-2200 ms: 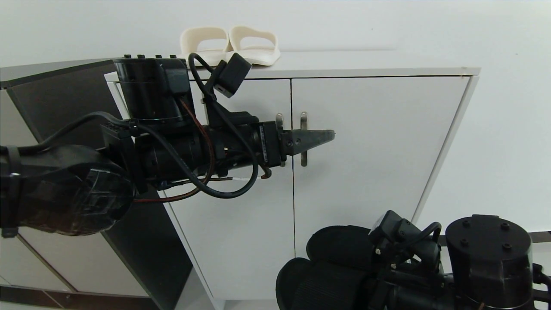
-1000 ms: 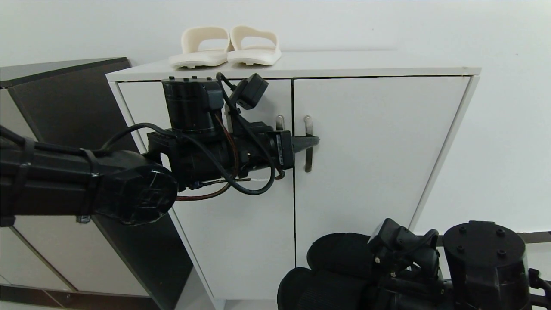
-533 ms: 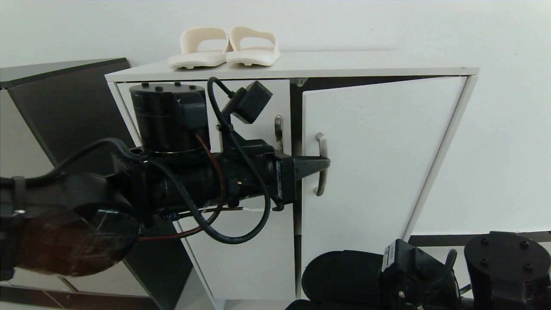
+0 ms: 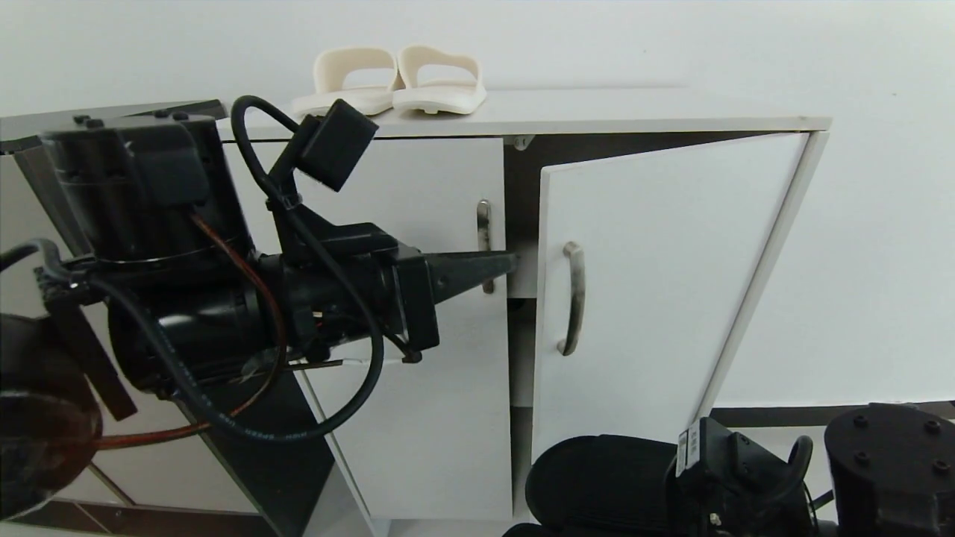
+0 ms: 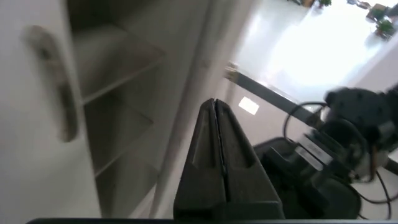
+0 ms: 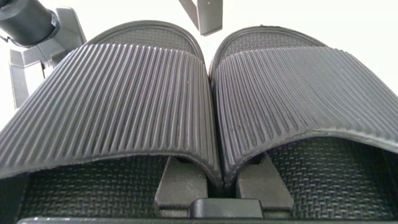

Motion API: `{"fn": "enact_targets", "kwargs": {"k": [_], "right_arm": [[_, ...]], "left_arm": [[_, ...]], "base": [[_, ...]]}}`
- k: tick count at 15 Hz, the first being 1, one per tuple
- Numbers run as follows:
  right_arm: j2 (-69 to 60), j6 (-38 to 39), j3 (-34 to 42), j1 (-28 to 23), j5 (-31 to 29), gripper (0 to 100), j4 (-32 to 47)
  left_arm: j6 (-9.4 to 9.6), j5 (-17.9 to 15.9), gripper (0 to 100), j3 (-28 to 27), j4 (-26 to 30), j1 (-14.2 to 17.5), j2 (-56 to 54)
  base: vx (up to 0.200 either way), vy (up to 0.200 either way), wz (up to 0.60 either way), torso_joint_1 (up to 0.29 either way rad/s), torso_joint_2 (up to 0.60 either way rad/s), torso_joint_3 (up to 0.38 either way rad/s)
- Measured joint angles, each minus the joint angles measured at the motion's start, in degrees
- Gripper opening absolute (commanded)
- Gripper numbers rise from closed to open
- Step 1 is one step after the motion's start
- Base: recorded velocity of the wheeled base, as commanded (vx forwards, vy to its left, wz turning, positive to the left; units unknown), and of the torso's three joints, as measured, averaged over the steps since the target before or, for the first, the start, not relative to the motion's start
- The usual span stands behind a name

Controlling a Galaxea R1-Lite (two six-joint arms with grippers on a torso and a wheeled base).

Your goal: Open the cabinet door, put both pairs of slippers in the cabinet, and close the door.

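Note:
The white cabinet (image 4: 634, 115) has its right door (image 4: 656, 283) swung partly open, handle (image 4: 571, 298) facing me; the left door (image 4: 418, 201) is closed. A dark gap (image 4: 522, 194) with a shelf (image 5: 118, 62) shows between them. My left gripper (image 4: 509, 264) is shut and empty, its tip in front of that gap, just left of the open door's edge. The cream slippers (image 4: 392, 78) lie on the cabinet top. Low at the right, my right gripper (image 6: 219, 180) is shut on the black slippers (image 4: 604, 481), pinching their adjoining sides (image 6: 211, 106).
A dark cabinet (image 4: 261, 432) stands against the white one's left side. The left door's handle (image 5: 56, 93) is close beside my left gripper. A plain white wall (image 4: 880, 224) and bare floor lie to the right of the open door.
The right door has swung further open. My left gripper has come off its handle and drawn back to the left. The right arm with the black slippers has shifted a little.

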Motion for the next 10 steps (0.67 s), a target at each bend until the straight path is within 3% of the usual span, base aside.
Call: {"fn": "enact_targets", "kwargs": {"k": [3, 7, 10], "right_arm": [[-0.07, 0.00, 0.28, -0.01, -0.07, 0, 0.28], [0.28, 0.00, 0.63, 0.00, -0.22, 0, 0.34], [0.41, 0.00, 0.99, 0.00, -0.22, 0, 0.34]], "left_arm": [[-0.29, 0.18, 0, -3.96, -0.02, 1.54, 3.86], [-0.40, 0.09, 0, -8.90, 0.11, 1.18, 8.72], [-2.07, -0.04, 0, -10.28, 0.28, 0.83, 10.45]], "base": [[0.000, 0.000, 0.00, 0.000, 0.00, 0.000], [0.000, 0.000, 0.00, 0.000, 0.00, 0.000], [0.000, 0.000, 0.00, 0.000, 0.00, 0.000]]}}
